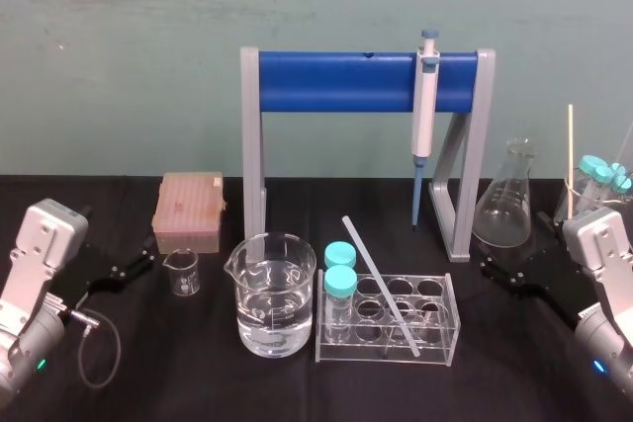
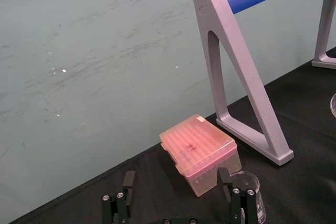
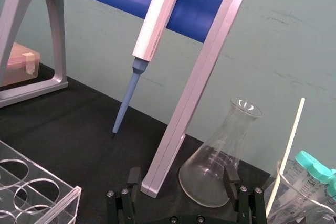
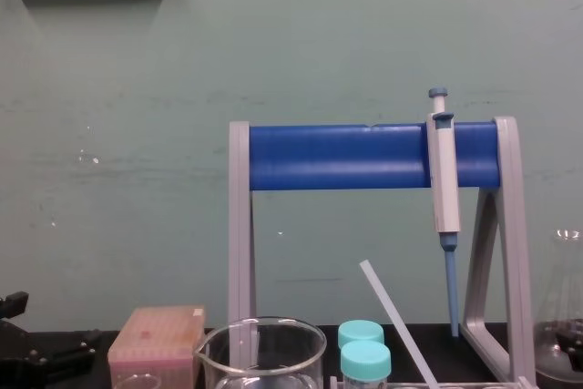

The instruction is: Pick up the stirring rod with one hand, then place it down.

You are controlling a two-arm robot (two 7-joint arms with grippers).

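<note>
Translucent white stirring rod (image 1: 381, 286) slanting in clear acrylic rack (image 1: 447, 331), left end effector (image 2: 177, 175) and right end effector (image 3: 182, 172) spread, empty

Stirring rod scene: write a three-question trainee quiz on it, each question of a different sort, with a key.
1. True or false: the stirring rod rests tilted on the clear tube rack.
2. The pipette hangs on the blue bar of the stand near: A) the robot's left end, B) the middle, C) the robot's right end.
3. Fill in: the left gripper and the right gripper each have their fingers ____, holding nothing.

Key: 1 true; 2 C; 3 open.
</note>
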